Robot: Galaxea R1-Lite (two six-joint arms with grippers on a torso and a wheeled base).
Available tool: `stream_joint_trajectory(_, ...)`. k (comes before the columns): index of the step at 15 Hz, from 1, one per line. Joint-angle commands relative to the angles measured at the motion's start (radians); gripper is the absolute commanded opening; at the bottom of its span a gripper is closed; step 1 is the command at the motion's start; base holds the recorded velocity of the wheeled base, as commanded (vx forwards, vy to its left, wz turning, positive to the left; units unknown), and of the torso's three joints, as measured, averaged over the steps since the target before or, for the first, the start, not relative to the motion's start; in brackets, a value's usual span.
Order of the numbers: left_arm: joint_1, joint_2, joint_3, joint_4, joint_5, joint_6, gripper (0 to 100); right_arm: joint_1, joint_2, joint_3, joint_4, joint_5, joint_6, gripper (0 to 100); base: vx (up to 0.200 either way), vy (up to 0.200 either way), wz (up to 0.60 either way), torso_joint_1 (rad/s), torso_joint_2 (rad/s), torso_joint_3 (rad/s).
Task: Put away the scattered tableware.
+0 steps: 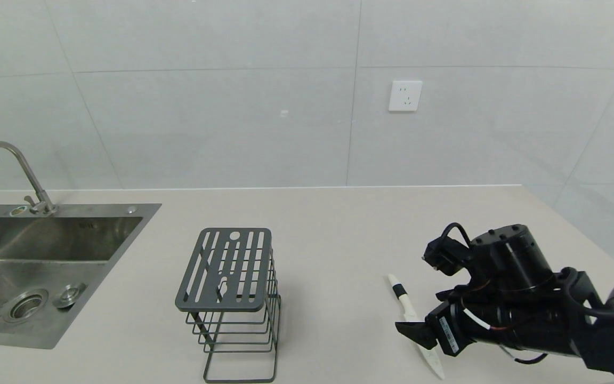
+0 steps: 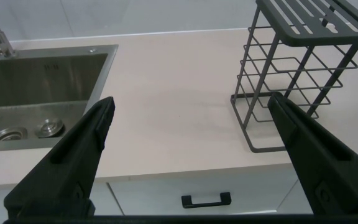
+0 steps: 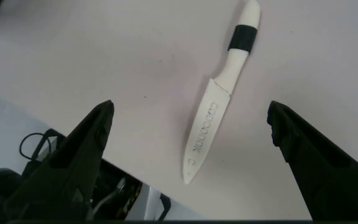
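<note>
Two end effectors are spread wide, and only the right one is near the work. At the far left a steel sink (image 1: 126, 210) is sunk into the surface (image 1: 339, 234), with its faucet (image 1: 30, 178) behind it. The left end effector (image 2: 191, 101) hangs in front of the surface's near edge, looking in between the sink and the wire rack (image 1: 216, 306), and it holds nothing. The slotted rack stands upright near the middle, well apart from the knife.

To its right the white knife (image 3: 219, 102) lies flat on the surface. Its long axis runs mostly away from the robot, with the black-banded handle at the far end leaning slightly left and the blade tip nearest the robot. The right end effector (image 3: 189, 109) hovers directly over the blade half. Its two fingers straddle the knife across its width and touch nothing.

A straight descent should therefore bracket the knife, which sits somewhat nearer one finger. Nothing stands between it and the rack. The flat, thin blade is probably the hard part of the grasp.
</note>
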Motion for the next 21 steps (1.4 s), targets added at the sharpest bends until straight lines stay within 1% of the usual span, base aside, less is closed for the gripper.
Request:
stream_joint_trajectory(1,0.0,0.001,0.0,0.0,0.0,0.0,100,-0.037,0.099,0.003,-0.036,-0.017,-0.021,100,0.0,0.0,0.0,0.0,0.0,0.0)
stream_joint_trajectory(5,0.0,0.001,0.0,0.0,0.0,0.0,100,-0.056,0.174,-0.005,-0.044,-0.017,-0.036,100,0.0,0.0,0.0,0.0,0.0,0.0)
stream_joint_trajectory(10,0.0,0.001,0.0,0.0,0.0,-0.001,100,-0.06,0.26,-0.058,-0.047,-0.031,-0.036,100,0.0,0.0,0.0,0.0,0.0,0.0)
stream_joint_trajectory(14,0.0,0.001,0.0,0.0,0.0,-0.001,100,-0.099,0.31,-0.084,-0.052,-0.031,-0.038,100,0.0,0.0,0.0,0.0,0.0,0.0)
stream_joint_trajectory(17,0.0,0.001,0.0,0.0,0.0,-0.001,100,-0.104,0.349,-0.081,-0.118,-0.033,-0.043,100,0.0,0.0,0.0,0.0,0.0,0.0)
stream_joint_trajectory(21,0.0,0.001,0.0,0.0,0.0,0.0,100,-0.098,0.356,-0.084,-0.121,-0.033,-0.066,100,0.0,0.0,0.0,0.0,0.0,0.0)
